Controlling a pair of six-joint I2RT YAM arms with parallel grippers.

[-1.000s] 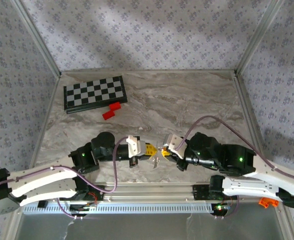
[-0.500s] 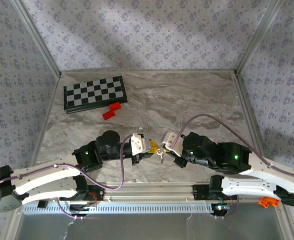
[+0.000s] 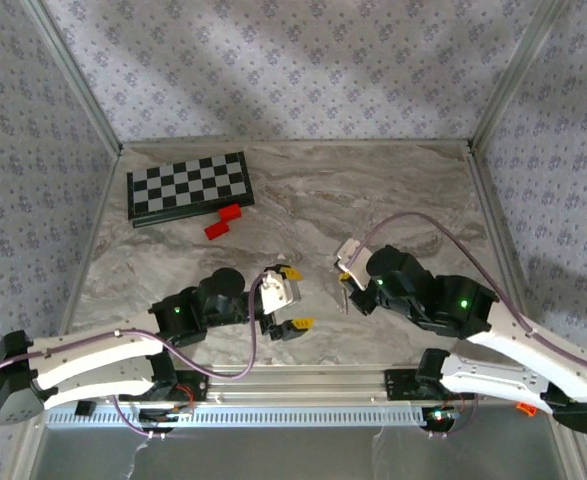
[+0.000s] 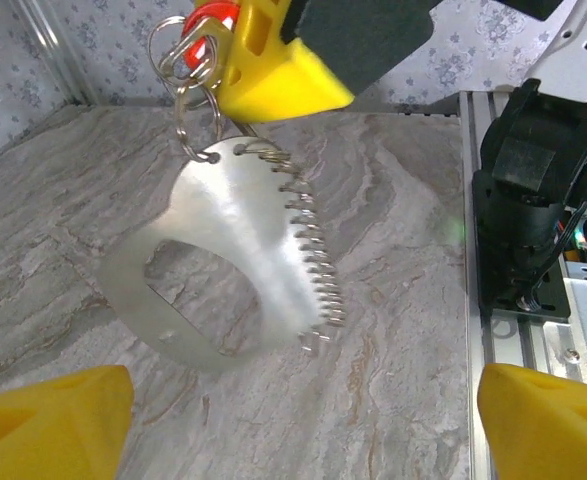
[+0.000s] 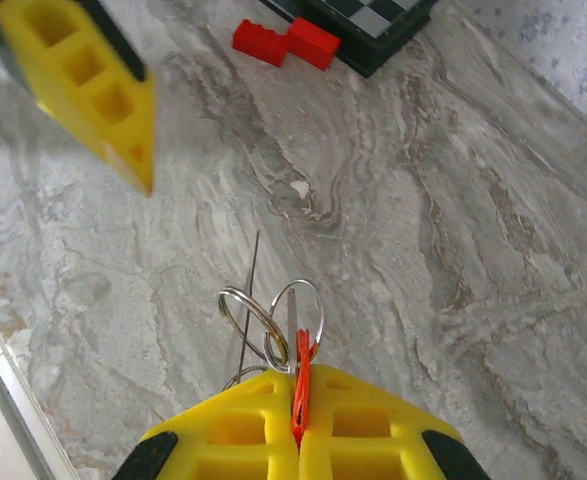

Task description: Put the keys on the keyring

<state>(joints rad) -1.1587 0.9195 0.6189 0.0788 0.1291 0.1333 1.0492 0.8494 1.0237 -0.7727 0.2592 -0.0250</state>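
My right gripper [image 5: 298, 385] is shut on a tiny red key [image 5: 301, 365], which sticks out between its yellow fingers together with small wire rings [image 5: 273, 310]. In the left wrist view that right gripper [image 4: 273, 60] holds the red key [image 4: 208, 20] at the top, and the silvery keyring [image 4: 258, 235], an oval loop with a jagged edge, hangs below it above the table. My left gripper [image 4: 298, 420] is open, its yellow fingertips [image 4: 53, 415] wide apart below the loop and touching nothing. From above, the left gripper [image 3: 295, 297] sits just left of the right gripper [image 3: 341, 268].
A black-and-white chessboard [image 3: 188, 187] lies at the back left with red blocks [image 3: 224, 221] beside it. The same red blocks [image 5: 283, 40] lie far ahead in the right wrist view. The metal rail [image 4: 478, 300] and the right arm's base [image 4: 533, 200] stand close on the right.
The two grippers were together around the bundle. The left gripper has opened and sunk a little. The right gripper has moved away, carrying the key and loop.
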